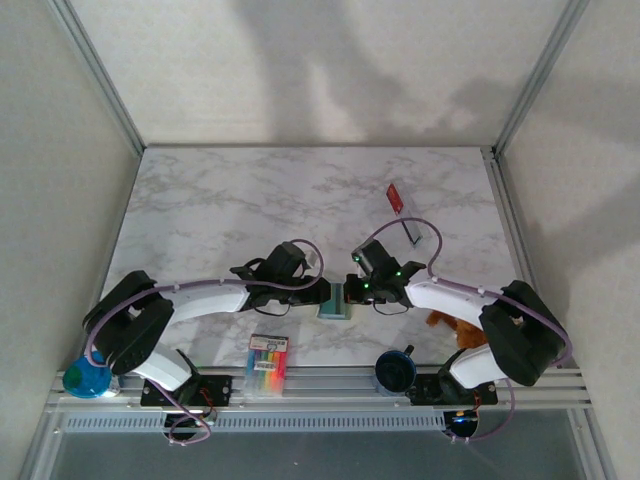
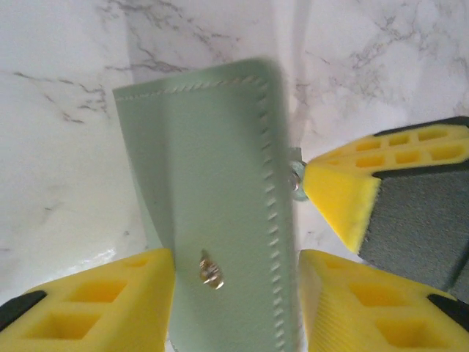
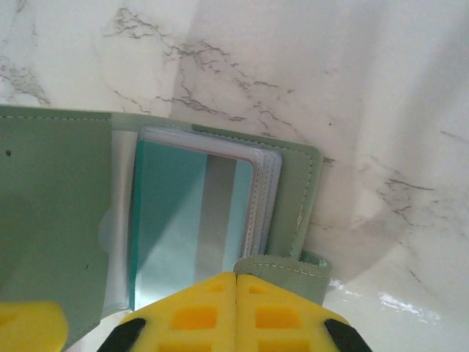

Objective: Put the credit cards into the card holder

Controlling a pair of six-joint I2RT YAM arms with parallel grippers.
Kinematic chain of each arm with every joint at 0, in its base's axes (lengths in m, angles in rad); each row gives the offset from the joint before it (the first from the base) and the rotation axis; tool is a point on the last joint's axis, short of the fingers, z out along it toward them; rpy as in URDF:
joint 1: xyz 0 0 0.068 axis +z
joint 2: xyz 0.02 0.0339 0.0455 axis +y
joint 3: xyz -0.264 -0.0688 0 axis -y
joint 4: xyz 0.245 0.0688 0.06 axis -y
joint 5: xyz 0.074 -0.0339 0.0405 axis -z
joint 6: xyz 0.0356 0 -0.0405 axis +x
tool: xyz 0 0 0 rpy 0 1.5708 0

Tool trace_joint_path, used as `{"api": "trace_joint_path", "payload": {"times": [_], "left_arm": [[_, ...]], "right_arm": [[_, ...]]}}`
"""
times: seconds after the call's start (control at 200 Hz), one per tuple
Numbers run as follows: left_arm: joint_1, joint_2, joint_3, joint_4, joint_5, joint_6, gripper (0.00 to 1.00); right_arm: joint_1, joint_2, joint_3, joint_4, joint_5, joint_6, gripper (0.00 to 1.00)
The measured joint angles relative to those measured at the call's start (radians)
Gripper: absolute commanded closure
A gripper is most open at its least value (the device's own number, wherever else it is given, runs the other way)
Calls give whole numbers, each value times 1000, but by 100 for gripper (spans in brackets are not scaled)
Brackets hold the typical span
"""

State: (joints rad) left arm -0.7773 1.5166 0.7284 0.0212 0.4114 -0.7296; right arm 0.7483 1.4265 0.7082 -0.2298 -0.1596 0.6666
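Right wrist view: card holder (image 3: 66, 213) open, teal card (image 3: 187, 220) tucked inside, right gripper (image 3: 234, 286) clenched shut at its lower edge. Left gripper (image 2: 234, 268) straddles the holder at centre of the overhead frame; gripping or loose, can't tell. Upper right there, a red card (image 1: 395, 197) sits well apart.

card holder (image 1: 335, 302) grey-green, open, table ctr; teal card (image 3: 183, 227) in sleeve; red card (image 1: 394, 197) far right.

Your top camera looks down on the wallet (image 1: 335, 300) from high behind; both wrist cameras share it, close, from opposite sides.
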Motion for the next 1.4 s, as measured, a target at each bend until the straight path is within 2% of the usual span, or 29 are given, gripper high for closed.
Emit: {"api": "trace_joint_path", "payload": {"times": [0.08,0.185,0.265,0.335,0.441,0.571,0.671,0.736,0.816,0.881,0.971,1.046,1.402], "left_arm": [[4,-31,-2,-5,-24,3,57],[13,-76,-12,-2,-42,15,72],[15,-89,-26,7,-42,29,78],[16,-88,-42,13,-40,30,82],[16,-80,-51,25,-30,31,87],[16,-69,-51,50,-13,32,87],[16,-48,-50,66,0,35,87],[16,-30,-49,77,12,35,87],[16,-6,-43,89,23,35,87],[15,11,-34,95,33,35,86],[15,25,-26,103,46,34,80],[15,40,-17,110,57,31,68],[32,106,3,142,79,3,62]], "right_arm": [[-17,-9,0,-4,1,0,100],[-29,-16,0,-22,2,-1,100],[-31,-16,0,-37,2,-2,100],[-32,-16,1,-51,3,-1,90],[-32,-15,9,-74,2,-1,88],[-33,-9,15,-82,3,-1,81],[-34,-2,18,-90,3,-1,81],[-34,2,21,-94,3,0,87],[-34,4,24,-97,2,-5,100],[-34,4,27,-98,3,-3,100],[-34,4,27,-100,3,0,100],[-34,3,27,-99,2,0,100],[-35,12,18,5,-87,4,100]]}}
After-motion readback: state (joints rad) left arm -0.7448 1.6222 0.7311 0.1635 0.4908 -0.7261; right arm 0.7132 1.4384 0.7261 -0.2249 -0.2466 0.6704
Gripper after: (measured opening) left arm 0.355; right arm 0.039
